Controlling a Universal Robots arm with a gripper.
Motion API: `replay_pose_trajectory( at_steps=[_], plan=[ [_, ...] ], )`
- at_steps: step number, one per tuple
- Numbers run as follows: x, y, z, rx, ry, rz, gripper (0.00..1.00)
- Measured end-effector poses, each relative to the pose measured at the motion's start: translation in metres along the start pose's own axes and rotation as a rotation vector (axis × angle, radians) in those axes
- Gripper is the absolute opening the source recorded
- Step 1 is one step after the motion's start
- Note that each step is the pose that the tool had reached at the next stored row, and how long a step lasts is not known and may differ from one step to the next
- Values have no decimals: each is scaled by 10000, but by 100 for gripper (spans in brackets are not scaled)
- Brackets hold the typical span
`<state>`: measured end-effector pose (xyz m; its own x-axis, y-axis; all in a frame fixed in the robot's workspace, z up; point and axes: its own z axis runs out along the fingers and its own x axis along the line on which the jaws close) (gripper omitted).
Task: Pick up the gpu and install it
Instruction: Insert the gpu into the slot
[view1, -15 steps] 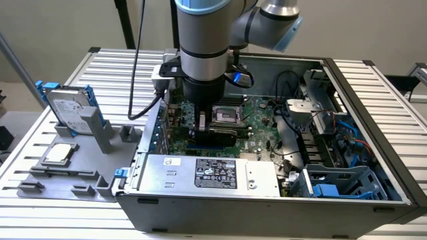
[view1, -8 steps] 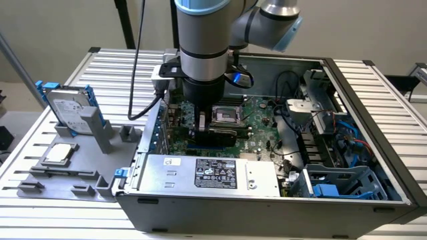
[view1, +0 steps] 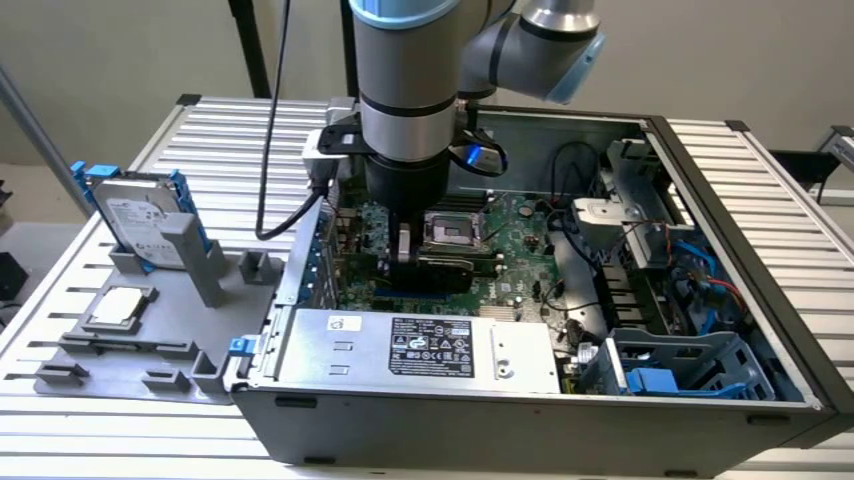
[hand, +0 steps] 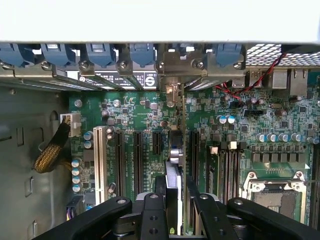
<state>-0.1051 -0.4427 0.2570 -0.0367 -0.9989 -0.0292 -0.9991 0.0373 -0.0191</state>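
Gripper (hand: 175, 210) is clamped on the gpu (hand: 174, 165), held edge-on over the motherboard (hand: 225, 125) expansion slots. Risk: misaligned with 1 slot, the card edge jams or the bracket fouls the chassis rear.

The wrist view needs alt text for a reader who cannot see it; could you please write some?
The end effector holds the gpu edge-on, upright above the green motherboard inside the open computer case, in line with the expansion slots. Blue bracket clips line the case's rear wall, and the empty CPU socket sits to one side.
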Motion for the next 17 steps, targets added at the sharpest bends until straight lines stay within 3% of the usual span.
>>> replay_pose_trajectory(
  at_steps=[17],
  plan=[
    [-3,13,3,-1,0,1,27]
  ],
)
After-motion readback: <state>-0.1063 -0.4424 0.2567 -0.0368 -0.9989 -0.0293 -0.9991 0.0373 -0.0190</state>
